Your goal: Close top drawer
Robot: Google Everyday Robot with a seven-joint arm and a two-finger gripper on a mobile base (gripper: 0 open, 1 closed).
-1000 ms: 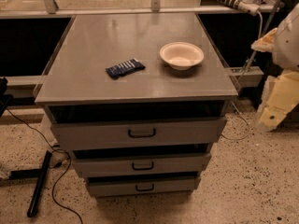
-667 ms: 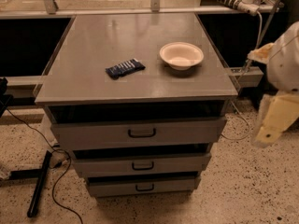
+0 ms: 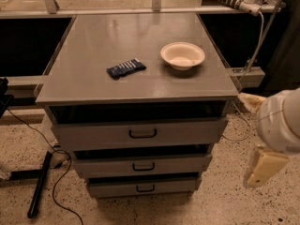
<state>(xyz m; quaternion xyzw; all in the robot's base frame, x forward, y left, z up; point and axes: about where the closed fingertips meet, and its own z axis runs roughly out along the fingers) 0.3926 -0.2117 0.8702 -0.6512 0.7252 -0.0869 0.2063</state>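
Note:
The grey cabinet point(image 3: 93, 74) stands in the middle of the camera view with three drawers. The top drawer point(image 3: 93, 135) is pulled out a little, with a dark gap above its front and a dark handle point(image 3: 142, 134) at its middle. My gripper point(image 3: 255, 136) is at the right edge, beside the cabinet's right front corner, a little higher than the cabinet top. Its two cream fingers point(image 3: 263, 168) are spread apart and hold nothing. It touches no drawer.
A cream bowl point(image 3: 183, 55) and a dark blue packet point(image 3: 125, 68) lie on the cabinet top. The middle drawer point(image 3: 93, 165) and bottom drawer point(image 3: 112, 188) also stick out slightly. A black stand point(image 3: 38, 184) and cables lie on the speckled floor at left.
My gripper has moved down and slightly left near the cabinet's right side. The drawers, bowl and packet have not moved.

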